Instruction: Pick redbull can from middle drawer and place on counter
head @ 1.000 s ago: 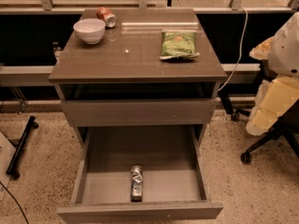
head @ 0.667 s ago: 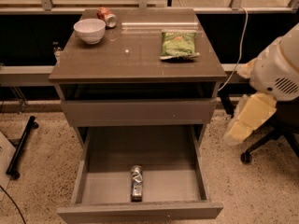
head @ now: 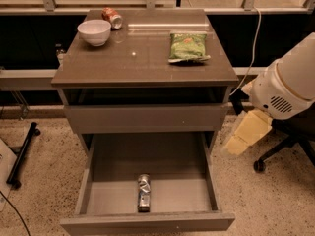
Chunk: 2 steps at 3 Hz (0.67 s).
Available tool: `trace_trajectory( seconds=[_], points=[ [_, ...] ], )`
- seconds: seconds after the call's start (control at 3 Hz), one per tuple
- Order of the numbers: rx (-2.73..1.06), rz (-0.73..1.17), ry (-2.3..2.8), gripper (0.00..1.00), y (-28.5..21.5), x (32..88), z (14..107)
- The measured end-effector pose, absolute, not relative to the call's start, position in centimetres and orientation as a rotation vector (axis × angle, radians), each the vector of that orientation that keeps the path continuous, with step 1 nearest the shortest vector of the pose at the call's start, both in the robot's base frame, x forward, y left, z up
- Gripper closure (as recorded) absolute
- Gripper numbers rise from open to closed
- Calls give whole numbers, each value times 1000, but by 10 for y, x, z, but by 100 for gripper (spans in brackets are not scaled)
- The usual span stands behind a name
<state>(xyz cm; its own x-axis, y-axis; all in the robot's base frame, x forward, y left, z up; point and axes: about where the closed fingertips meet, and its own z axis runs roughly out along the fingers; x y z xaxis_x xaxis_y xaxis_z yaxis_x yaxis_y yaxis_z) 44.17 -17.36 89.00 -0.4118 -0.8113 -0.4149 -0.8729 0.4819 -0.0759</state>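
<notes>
Speckled stone floor (head: 44,191) lies bare around the grey cabinet. A pale yellow hand (head: 244,134) hangs off a white rounded arm housing (head: 285,90), just beside the cabinet's side and well apart from everything on it; it is open. Behind it stands a black office chair base (head: 280,154).

Below and across from the hand, the wide grey middle drawer (head: 182,195) is pulled fully out, its low walls unobstructed from above. The slim silver-and-blue redbull can (head: 143,193) lies on its side near the front wall.

Above the hand's level, the glossy grey-brown table (head: 142,58) carries a white bowl (head: 94,32), a red-orange soda can (head: 112,17) and a green snack bag (head: 188,46); its near edge is free.

Since the earlier frame, the hand has come lower and closer to the cabinet; the can has not shifted.
</notes>
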Motion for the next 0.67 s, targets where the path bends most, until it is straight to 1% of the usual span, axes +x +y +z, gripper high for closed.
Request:
trace_trajectory(
  seconds=[0.33, 0.67],
  points=[
    [-1411, 247, 2353, 0, -162, 446, 874],
    [-1430, 356, 2360, 0, -133, 452, 841]
  ],
)
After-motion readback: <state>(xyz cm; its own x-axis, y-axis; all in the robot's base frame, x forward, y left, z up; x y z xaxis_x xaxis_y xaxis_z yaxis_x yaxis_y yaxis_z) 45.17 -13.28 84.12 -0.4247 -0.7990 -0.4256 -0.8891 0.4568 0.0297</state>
